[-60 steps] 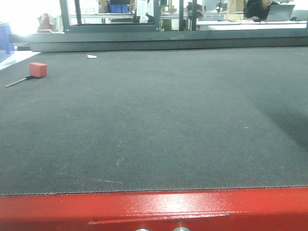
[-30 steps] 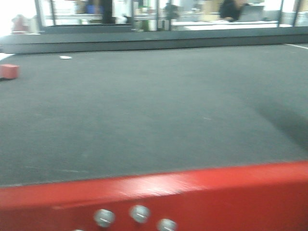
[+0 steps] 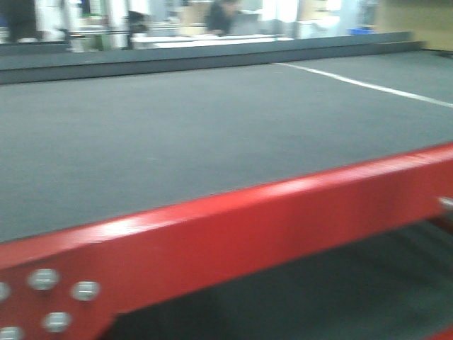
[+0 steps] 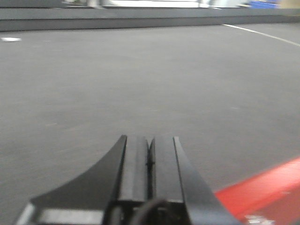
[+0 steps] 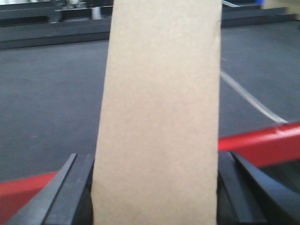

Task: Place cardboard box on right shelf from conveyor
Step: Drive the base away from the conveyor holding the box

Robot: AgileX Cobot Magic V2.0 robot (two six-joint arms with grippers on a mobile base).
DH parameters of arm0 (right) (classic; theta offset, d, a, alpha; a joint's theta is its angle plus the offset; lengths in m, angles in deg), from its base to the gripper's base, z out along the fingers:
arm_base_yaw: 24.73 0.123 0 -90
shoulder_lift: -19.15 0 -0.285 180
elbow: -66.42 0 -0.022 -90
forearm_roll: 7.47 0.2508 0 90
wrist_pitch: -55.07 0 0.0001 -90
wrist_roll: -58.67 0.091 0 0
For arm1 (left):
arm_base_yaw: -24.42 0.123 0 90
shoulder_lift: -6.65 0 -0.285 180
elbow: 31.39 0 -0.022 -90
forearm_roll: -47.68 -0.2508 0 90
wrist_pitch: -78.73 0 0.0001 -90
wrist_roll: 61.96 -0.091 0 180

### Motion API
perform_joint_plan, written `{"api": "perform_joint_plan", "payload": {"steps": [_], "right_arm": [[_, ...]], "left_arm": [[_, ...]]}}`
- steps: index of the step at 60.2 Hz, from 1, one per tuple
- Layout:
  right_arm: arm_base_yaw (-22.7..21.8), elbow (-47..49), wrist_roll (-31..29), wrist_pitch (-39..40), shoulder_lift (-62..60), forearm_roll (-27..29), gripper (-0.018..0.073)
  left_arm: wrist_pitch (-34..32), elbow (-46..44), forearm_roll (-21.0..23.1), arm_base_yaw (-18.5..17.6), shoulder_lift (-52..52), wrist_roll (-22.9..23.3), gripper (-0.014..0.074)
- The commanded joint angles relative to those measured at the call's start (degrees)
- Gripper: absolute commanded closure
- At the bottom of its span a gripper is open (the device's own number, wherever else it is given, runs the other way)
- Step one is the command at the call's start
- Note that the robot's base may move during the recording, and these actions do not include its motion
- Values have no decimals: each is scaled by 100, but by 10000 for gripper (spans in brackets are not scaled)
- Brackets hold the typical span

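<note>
Swinging right since half a second ago, the front view has lost the small red block off its left side. The red edge (image 3: 269, 227) of the conveyor (image 3: 177, 134) now runs as a slant, low at the left and climbing to the right. Its bolts (image 3: 44, 279) have slid into the lower left corner, and a white line (image 3: 368, 85) on the belt has come into the upper right. Far behind the belt I can make out a person (image 3: 223, 15) in dark clothes, too blurred for detail.

On my right wrist view the box (image 5: 161, 103) fills the middle, tan and plain, standing on end away from the lens. The right tool (image 5: 154, 161) is clamped on it, with one dark finger (image 5: 70, 192) against its left face and the other against its right. Behind the box lie the belt, the white line and the red edge, which crosses behind its lower part. So the box sits in my grip at the front of the conveyor. Whether its far end touches anything I cannot tell.

On my left wrist view the left tool (image 4: 150, 143) is clenched on nothing, its two fingers pressed together with only a thin seam between them. It hangs over the belt near the red edge, which shows at lower right. A small white scrap (image 4: 10, 39) lies on the belt far off at upper left
</note>
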Motion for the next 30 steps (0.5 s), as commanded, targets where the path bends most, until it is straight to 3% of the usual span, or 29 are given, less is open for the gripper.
{"api": "perform_joint_plan", "payload": {"steps": [1, 30], "right_arm": [[-11, 144, -52, 605, 73, -18, 356], [-11, 144, -52, 605, 73, -18, 356]], "left_arm": [[-479, 49, 34, -26, 83, -1, 713], [-479, 49, 34, -26, 83, -1, 713]]}}
